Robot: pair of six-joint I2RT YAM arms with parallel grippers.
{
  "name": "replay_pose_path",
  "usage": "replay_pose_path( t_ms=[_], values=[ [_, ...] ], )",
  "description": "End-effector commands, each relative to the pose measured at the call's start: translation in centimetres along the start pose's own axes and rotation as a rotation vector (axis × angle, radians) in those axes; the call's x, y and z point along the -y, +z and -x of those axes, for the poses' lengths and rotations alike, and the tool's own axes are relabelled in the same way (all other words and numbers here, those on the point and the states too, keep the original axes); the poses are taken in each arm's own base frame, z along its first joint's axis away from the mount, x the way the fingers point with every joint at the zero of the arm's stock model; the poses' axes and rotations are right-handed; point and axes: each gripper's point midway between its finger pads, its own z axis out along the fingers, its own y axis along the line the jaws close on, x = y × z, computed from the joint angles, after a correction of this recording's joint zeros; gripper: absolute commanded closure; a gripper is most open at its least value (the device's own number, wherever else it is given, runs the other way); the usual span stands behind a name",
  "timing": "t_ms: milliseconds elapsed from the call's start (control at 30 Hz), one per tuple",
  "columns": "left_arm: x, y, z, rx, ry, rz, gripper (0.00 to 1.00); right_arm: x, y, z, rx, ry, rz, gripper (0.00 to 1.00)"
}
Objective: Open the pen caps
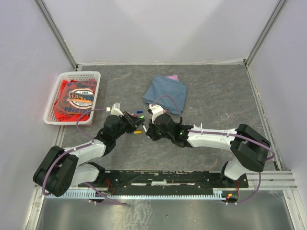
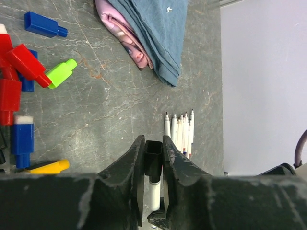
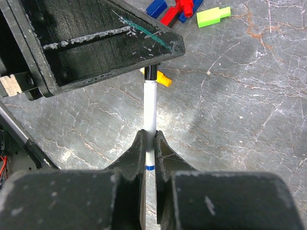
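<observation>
Our right gripper (image 3: 149,138) clamps the thin white pen barrel (image 3: 150,105), left gripper (image 2: 153,142) the small black plastic cap (image 2: 153,160) — skewed pulling risks slipping.

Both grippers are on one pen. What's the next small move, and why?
The left gripper pinches the black cap, the right gripper clamps the white barrel, and the cap is still on. So probably: pull the left gripper straight back along the barrel.

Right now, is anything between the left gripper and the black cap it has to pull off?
Nothing visible. The left gripper is closed around the black cap, and the right gripper is shut on the pen's white barrel.
</observation>
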Motion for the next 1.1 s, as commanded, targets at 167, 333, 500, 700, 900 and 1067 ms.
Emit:
replay_pose_path(
  t_ms=[167, 333, 500, 700, 900, 1067],
  values=[
    [2.1, -0.1, 0.6, 0.011, -0.012, -0.100, 0.97, -0.5, -1.0, 2.6, 0.077, 0.028, 0.035, 0.92],
    [2.6, -0.4, 0.7, 0.008, -0.006, -0.137, 0.97, -0.6, -1.4, 3.3, 0.090, 0.056, 0.071, 0.70],
    [3.6, -0.4, 0.5, -0.011, -0.009, -0.187, 0.97, -0.6, -1.3, 3.9, 0.094, 0.098, 0.122, 0.68],
    [4.4, -0.2, 0.3, -0.030, -0.022, -0.227, 0.97, -1.6, -1.0, 4.3, 0.090, 0.133, 0.202, 0.68],
    [4.8, -0.2, 0.3, -0.033, -0.043, -0.255, 0.97, -1.8, -0.4, 4.0, 0.072, 0.151, 0.229, 0.69],
    [5.1, -0.2, 0.5, -0.030, -0.047, -0.264, 0.97, -1.4, -0.2, 3.5, 0.062, 0.163, 0.230, 0.75]
  ],
)
